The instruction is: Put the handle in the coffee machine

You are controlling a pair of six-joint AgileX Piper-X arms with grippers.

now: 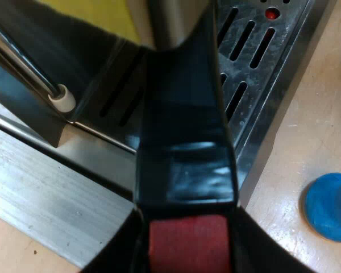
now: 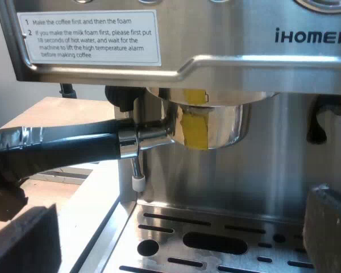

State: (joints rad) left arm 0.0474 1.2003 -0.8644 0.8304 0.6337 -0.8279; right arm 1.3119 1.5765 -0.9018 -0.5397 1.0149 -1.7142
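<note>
The metal holder (image 2: 207,122), marked with yellow tape, sits up under the espresso machine's (image 2: 244,51) brew head. Its dark handle (image 2: 62,149) points sideways, away from the machine's front. My left gripper (image 1: 187,244) is shut on the handle (image 1: 184,131) at its red end (image 1: 187,242), with a finger on each side. Seen from the right wrist, that gripper (image 2: 3,196) is the dark mass at the handle's far end. My right gripper (image 2: 176,244) hangs open before the drip tray (image 2: 216,227), facing the machine, with nothing between its fingers (image 2: 23,242).
The steam wand with a white tip (image 2: 137,183) hangs just beside the holder, over the tray's edge (image 1: 61,98). A blue tamper (image 1: 329,207) stands on the wooden table next to the slotted drip tray (image 1: 256,51). A label with instructions (image 2: 91,37) is on the machine's front.
</note>
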